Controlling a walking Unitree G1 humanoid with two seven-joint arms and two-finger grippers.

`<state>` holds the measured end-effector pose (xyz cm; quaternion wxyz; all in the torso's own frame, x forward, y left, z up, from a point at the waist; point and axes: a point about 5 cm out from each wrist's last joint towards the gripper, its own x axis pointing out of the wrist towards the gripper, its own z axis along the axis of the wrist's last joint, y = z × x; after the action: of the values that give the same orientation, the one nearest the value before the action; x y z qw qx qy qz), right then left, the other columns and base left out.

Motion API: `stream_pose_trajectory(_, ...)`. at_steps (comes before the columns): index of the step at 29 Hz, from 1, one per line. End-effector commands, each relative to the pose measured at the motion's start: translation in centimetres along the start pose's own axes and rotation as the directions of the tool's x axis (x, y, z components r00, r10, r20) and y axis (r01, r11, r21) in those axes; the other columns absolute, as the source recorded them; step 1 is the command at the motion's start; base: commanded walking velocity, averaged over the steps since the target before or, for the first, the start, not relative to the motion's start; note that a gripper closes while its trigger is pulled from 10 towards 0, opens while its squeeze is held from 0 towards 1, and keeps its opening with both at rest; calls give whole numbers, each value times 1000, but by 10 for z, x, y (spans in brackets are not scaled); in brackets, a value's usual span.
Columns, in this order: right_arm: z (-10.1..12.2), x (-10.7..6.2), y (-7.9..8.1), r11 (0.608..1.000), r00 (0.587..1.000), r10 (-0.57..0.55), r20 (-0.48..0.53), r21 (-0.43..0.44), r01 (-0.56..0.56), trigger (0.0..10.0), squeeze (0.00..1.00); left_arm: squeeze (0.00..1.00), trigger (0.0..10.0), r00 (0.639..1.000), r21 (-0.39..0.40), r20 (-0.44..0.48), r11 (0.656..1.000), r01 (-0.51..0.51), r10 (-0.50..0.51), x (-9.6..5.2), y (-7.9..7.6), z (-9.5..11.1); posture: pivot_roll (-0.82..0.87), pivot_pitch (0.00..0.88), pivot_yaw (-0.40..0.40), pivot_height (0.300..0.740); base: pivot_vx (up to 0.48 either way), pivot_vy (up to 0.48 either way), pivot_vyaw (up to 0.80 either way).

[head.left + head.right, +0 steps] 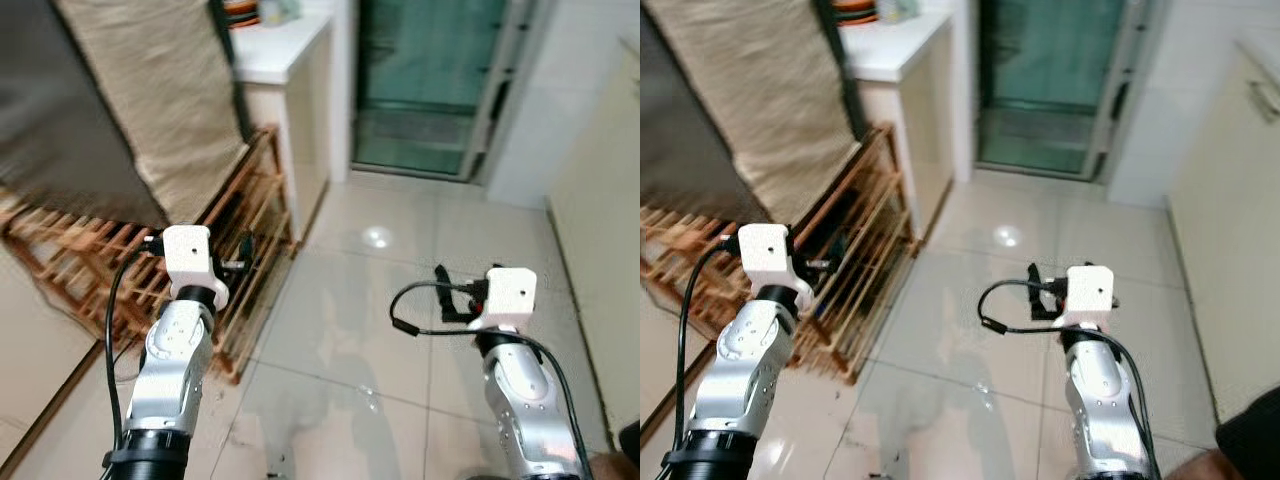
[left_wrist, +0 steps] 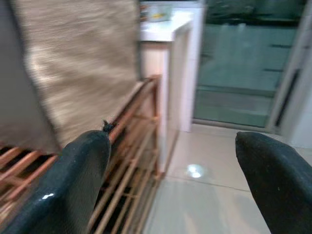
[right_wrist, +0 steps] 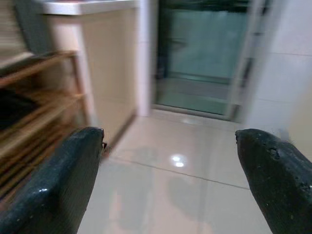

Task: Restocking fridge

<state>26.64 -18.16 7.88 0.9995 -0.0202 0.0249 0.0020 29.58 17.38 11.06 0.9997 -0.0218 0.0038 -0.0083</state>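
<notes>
Both silver arms are held out in front of me over a glossy tiled floor (image 1: 400, 300). My left gripper (image 2: 170, 146) is open, with its two black fingers (image 2: 83, 180) wide apart and nothing between them; it points toward a wooden rack (image 1: 235, 240) and a doorway. My right gripper (image 3: 170, 141) is also open and empty, its fingers (image 3: 273, 180) spread over the bare floor. In the left eye view the left gripper (image 1: 240, 265) sits beside the rack and the right gripper (image 1: 447, 292) is at mid-floor.
A beige cloth (image 1: 150, 100) hangs over the slatted rack on the left. Behind it stands a white counter (image 1: 280, 45) with items on top. A green-tinted glass door (image 1: 430, 80) lies straight ahead. A pale cabinet (image 1: 605, 220) lines the right side.
</notes>
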Motion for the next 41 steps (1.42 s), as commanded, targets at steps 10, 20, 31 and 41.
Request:
stream_pose_trajectory(10,4,2,2,1000,999,28,28,9,-29,10000,0,0,10000,998,-35,22,998,-58,58,4,15,7,-130,0,78,740,224,0,435)
stream_pose_trajectory(20,2,3,6,999,999,31,25,22,-32,10000,0,0,10000,998,16,55,1000,-11,10,12,13,17,-134,0,88,740,436,0,43)
stream_pose_trajectory(31,0,2,5,999,999,38,16,18,-38,10000,0,0,10000,998,-61,57,998,8,-4,12,9,16,-136,0,85,740,275,170,0)
stream_pose_trajectory(41,-3,0,5,999,999,42,6,17,-42,10000,0,0,10000,992,37,100,996,79,-83,11,0,22,-137,0,86,740,0,144,0)
